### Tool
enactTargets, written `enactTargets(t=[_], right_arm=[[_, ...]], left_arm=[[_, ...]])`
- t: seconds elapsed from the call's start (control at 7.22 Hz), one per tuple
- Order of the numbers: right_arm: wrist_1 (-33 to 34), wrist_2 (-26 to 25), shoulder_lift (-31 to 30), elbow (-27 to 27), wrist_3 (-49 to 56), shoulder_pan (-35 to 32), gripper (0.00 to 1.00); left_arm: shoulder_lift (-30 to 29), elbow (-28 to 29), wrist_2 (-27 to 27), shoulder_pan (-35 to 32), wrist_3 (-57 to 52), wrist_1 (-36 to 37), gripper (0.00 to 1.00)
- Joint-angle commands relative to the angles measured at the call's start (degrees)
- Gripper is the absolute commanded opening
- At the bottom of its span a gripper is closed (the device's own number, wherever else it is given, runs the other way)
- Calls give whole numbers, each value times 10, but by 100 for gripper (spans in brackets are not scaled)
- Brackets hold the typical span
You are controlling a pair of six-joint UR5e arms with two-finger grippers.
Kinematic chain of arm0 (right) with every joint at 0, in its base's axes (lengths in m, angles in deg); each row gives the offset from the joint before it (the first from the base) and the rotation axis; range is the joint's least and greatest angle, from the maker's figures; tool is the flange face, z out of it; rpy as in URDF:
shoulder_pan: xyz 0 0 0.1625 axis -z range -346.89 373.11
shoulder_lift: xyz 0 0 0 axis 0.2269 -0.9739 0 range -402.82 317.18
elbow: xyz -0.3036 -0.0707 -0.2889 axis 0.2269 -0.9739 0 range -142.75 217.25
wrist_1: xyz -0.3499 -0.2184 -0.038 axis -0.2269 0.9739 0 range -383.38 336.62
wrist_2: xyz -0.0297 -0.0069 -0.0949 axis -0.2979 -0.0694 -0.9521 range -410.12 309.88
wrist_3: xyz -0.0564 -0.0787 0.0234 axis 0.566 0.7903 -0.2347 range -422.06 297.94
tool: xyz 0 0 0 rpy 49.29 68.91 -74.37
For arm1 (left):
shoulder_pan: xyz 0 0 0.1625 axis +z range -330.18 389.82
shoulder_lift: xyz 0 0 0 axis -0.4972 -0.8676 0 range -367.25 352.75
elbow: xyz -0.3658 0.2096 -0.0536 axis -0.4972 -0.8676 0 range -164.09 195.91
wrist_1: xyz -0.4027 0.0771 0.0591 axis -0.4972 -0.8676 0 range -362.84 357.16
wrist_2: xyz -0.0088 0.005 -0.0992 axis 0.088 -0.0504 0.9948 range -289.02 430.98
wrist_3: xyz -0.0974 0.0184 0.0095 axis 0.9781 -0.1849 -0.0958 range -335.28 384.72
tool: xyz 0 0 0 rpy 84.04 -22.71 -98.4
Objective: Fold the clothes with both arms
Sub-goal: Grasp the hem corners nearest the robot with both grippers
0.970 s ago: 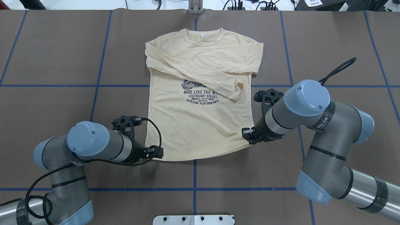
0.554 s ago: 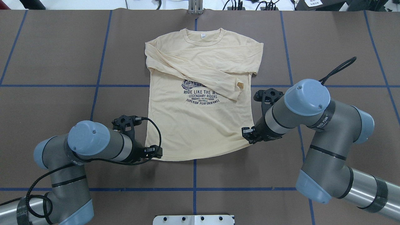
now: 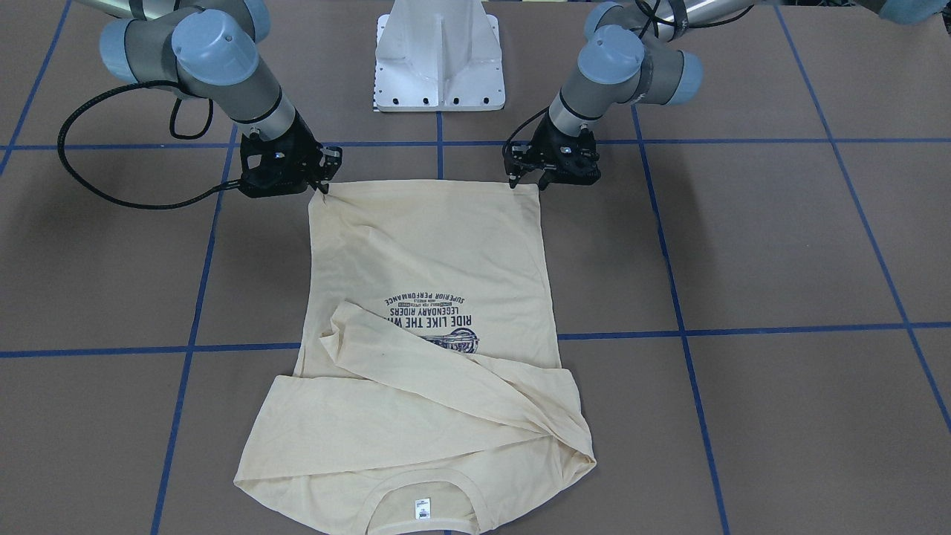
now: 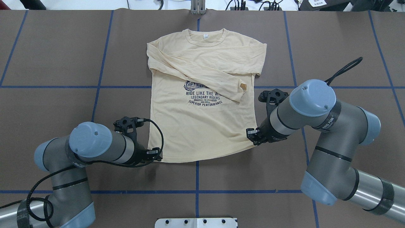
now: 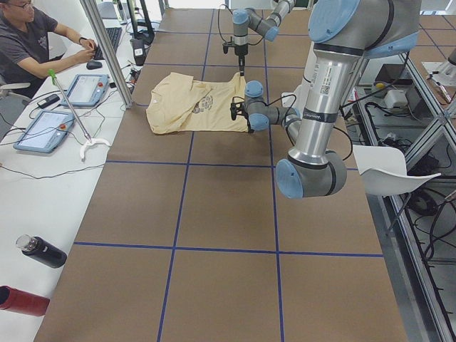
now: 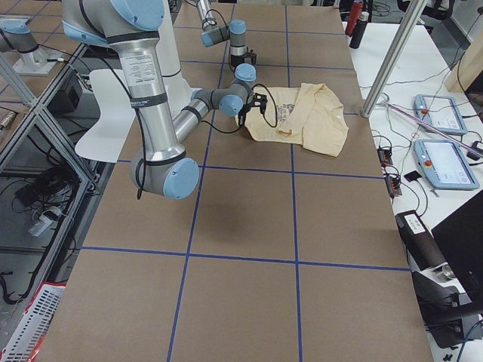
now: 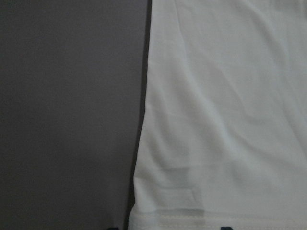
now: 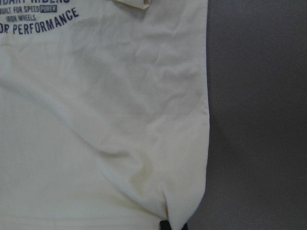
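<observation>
The cream-yellow shirt (image 4: 202, 126) lies flat, print up, collar far from the robot, both sleeves folded across the chest. My left gripper (image 4: 156, 154) sits low at the hem's left corner. In the left wrist view its fingertips stand wide apart, open, with the hem (image 7: 225, 120) between them. My right gripper (image 4: 251, 136) is at the hem's right corner, shut on a pinch of cloth; the fabric (image 8: 96, 120) puckers toward its tips. In the front-facing view the shirt (image 3: 431, 245) is drawn to a small point at the right gripper (image 3: 325, 186), and the left gripper (image 3: 526, 182) is at the other corner.
The brown table carries a blue tape grid. The white pedestal base (image 3: 438, 59) stands between the arms at the robot's edge. A side desk with tablets, a metal pole (image 5: 107, 53), bottles (image 5: 39, 251) and a seated person (image 5: 35, 43) runs along the far side.
Both grippers changed only slightly: the left one closed partway at its hem corner, the right arm edged rightward. The shirt lies as before.
</observation>
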Motion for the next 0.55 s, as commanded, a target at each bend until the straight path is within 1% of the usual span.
enactTargets(t=[0.0, 0.42], right_arm=[[0, 6, 0, 0, 0, -7, 0], [0, 6, 0, 0, 1, -9, 0]], left_arm=[[-5, 2, 0, 1, 0, 1, 65], [-5, 3, 0, 0, 0, 2, 64]])
